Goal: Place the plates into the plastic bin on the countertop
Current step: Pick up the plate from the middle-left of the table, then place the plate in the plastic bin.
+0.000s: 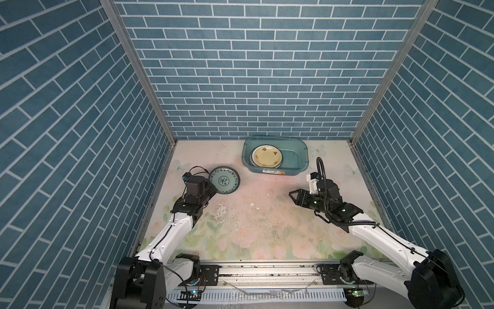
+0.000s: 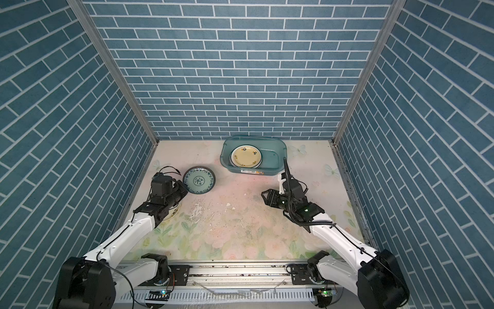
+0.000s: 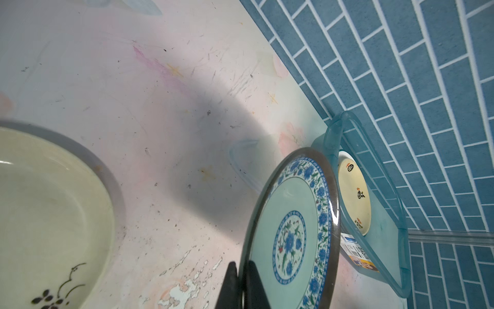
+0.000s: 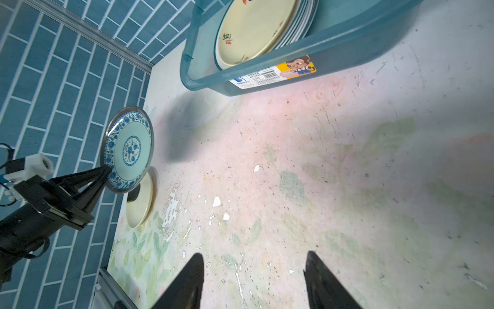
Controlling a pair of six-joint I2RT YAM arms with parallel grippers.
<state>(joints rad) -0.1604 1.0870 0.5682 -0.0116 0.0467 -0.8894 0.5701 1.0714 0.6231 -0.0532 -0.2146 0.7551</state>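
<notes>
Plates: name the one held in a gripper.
The teal floral plate, clamped at its rim by the left gripper; others lie stacked in the bin or on the countertop.

Left tool (image 1: 213,190) clamped tight, held aloft; right tool (image 1: 292,194) spread apart, hovering low.

My left arm (image 2: 128,230) hides most of the cream plate (image 2: 175,211), left-centre in a top view. Under the yellow plate (image 2: 246,156), stack (image 4: 304,24) shows rims only.
</notes>
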